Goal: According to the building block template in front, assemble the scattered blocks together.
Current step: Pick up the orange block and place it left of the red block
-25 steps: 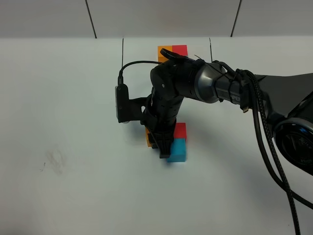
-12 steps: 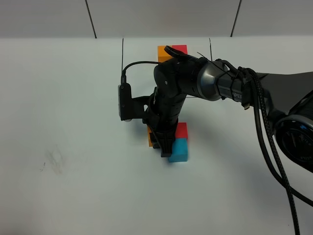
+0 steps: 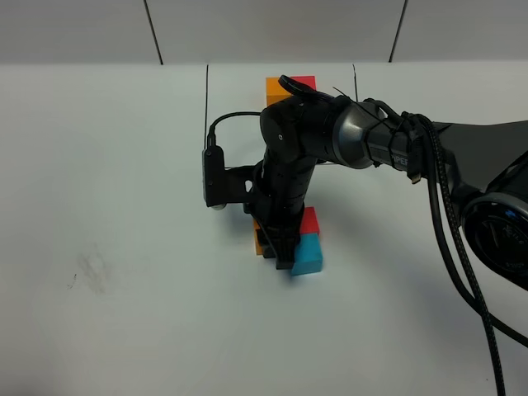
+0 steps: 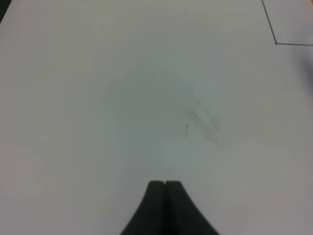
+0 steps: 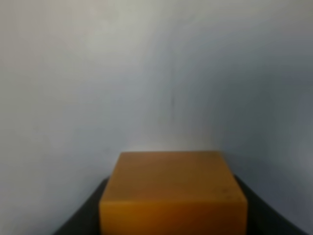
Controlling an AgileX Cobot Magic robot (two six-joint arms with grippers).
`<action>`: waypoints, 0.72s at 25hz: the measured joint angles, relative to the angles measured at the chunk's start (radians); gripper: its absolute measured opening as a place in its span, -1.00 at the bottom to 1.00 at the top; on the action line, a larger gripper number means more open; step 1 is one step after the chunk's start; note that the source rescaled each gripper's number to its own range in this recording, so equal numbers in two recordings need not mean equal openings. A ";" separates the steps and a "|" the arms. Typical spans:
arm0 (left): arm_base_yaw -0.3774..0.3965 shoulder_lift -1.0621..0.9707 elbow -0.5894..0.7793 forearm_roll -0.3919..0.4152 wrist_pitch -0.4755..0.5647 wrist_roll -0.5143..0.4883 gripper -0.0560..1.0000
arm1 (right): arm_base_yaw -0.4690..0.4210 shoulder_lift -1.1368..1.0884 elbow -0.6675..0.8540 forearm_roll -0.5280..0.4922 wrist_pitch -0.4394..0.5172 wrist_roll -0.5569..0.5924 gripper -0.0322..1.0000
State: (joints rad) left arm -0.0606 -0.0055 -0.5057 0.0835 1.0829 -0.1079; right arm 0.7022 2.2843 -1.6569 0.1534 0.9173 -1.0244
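Right arm reaches in from the right, elbow high, wrist bent straight down over the surface [image 3: 124,206]. The right gripper [image 3: 275,252] points down, its jaws clamped on the orange cube [image 5: 172,193], one dark finger on either side of it. The left gripper [image 4: 165,185] hangs above a bare stretch of the same surface, jaws pressed tight together, nothing between them.

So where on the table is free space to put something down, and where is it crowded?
Free: the wide left side around the faint smudge, and the near strip below the cyan block. Crowded: the middle, where the right gripper grips the orange block beside the red block.
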 joint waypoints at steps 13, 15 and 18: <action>0.000 0.000 0.000 0.000 0.000 0.000 -0.89 | 0.000 0.000 0.000 -0.004 0.003 -0.068 -0.10; 0.000 0.000 0.000 0.000 0.000 0.000 -0.89 | 0.000 0.000 0.000 -0.004 -0.002 -0.070 -0.10; 0.000 0.000 0.000 0.000 0.000 0.000 -0.89 | 0.000 0.000 0.000 -0.004 -0.003 -0.079 -0.10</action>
State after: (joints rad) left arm -0.0606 -0.0055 -0.5057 0.0835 1.0829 -0.1079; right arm 0.7022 2.2843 -1.6569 0.1497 0.9143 -1.1037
